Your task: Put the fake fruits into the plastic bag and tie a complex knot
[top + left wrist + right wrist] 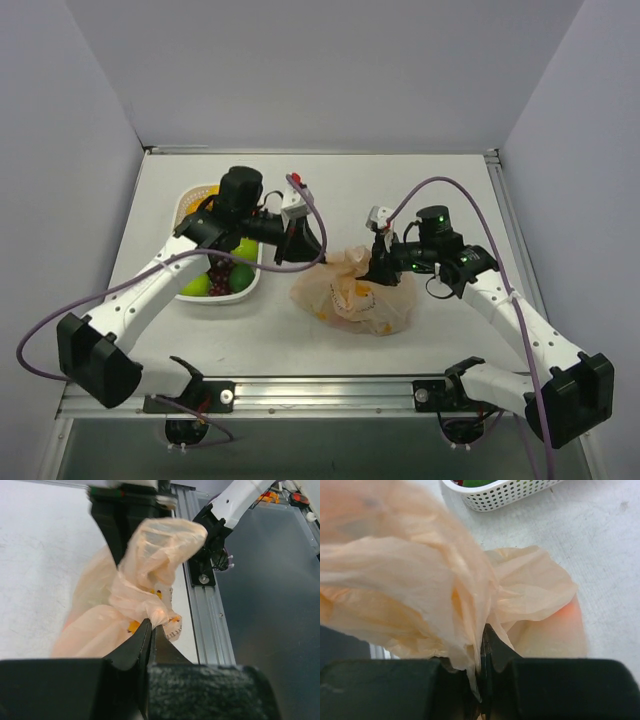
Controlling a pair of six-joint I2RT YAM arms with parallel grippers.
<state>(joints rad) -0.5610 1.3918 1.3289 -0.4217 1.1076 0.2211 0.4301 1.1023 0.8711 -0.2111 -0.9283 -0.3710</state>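
The pale orange plastic bag [360,298] lies crumpled in the middle of the table. My left gripper [316,257] is at its left upper edge and is shut on a twisted strip of its film [150,575]. From the right, my right gripper [381,266] is shut on another bunch of the bag's film [445,595]. A reddish shape [566,616] shows through the film; I cannot tell which fruit it is. Other fake fruits rest in the white basket [258,283]: green apples [197,286], dark grapes [218,272], something yellow [199,194].
The lattice basket's corner [505,494] shows at the top of the right wrist view. An aluminium rail [202,605] runs along the table's near edge with the arm bases [455,385] bolted on it. White walls enclose the table on three sides.
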